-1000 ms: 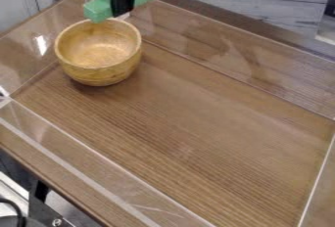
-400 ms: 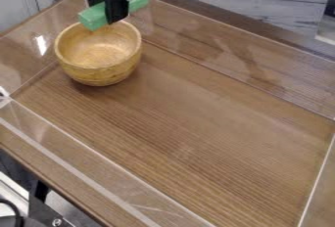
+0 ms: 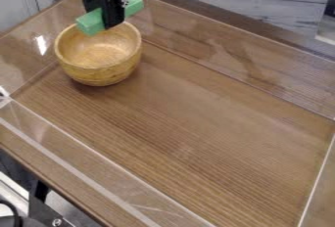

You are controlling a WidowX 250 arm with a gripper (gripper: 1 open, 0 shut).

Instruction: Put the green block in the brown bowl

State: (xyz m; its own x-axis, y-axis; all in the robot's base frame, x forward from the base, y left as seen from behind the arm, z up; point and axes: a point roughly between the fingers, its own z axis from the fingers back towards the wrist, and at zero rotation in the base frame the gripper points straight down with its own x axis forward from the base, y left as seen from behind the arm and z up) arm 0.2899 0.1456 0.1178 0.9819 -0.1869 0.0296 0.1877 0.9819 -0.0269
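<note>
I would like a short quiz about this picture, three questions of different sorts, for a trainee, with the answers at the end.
1. True or false: the block lies flat on the table.
2. Fill in: the bowl is made of ____.
3. Which is closer to the camera: (a) the bowl's front wall or (b) the gripper's fingertips?

Key: 1. False, the gripper holds it up; 2. wood; 3. a

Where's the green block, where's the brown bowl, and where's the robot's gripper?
Green block (image 3: 89, 22): camera view, on its left end.
Brown bowl (image 3: 100, 76): camera view, on its outer front wall.
Gripper (image 3: 108, 16): camera view, midway between its fingertips.
</note>
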